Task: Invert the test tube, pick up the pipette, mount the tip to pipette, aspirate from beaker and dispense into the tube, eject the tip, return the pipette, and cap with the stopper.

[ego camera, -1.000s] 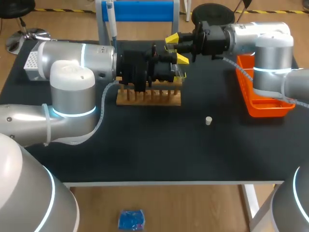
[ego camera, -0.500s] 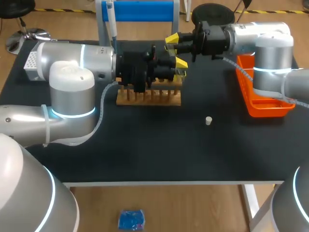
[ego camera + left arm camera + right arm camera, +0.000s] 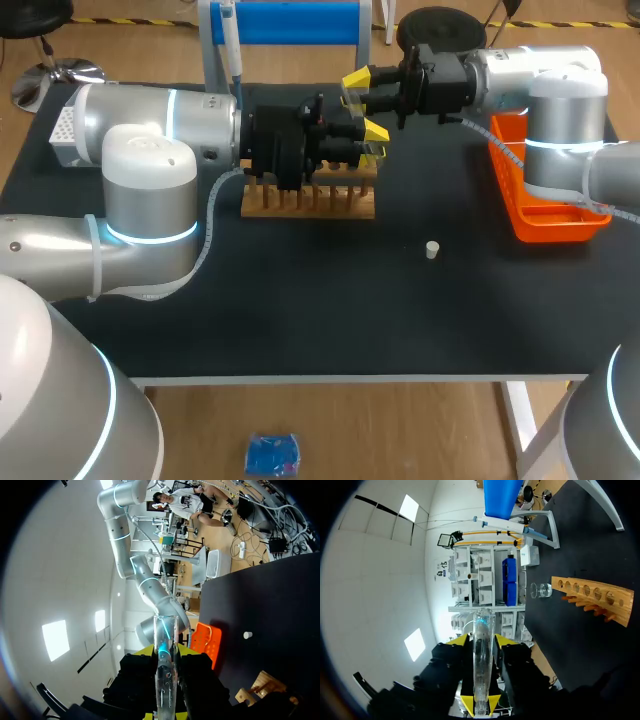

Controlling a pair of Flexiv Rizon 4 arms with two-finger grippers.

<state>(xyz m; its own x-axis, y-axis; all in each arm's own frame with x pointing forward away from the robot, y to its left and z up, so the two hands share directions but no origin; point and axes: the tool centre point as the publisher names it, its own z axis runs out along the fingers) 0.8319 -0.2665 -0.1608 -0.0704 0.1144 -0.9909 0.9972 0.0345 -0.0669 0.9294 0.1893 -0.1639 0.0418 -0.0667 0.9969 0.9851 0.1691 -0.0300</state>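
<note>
Well, the black table (image 3: 300,310) is carrying a wooden rack (image 3: 308,201), an orange tray (image 3: 545,226) and a small white stopper (image 3: 431,249) lying alone. Above the rack, the left gripper (image 3: 373,135) and right gripper (image 3: 481,703) are meeting, the left clenching the clear glass test tube (image 3: 481,665) between them, the right opening to release it.

Test tube (image 3: 165,680), lower end cut off in left wrist view, wooden rack (image 3: 310,203) top hidden behind left arm (image 3: 150,115), orange tray (image 3: 548,222) partly behind right arm (image 3: 560,110).
</note>
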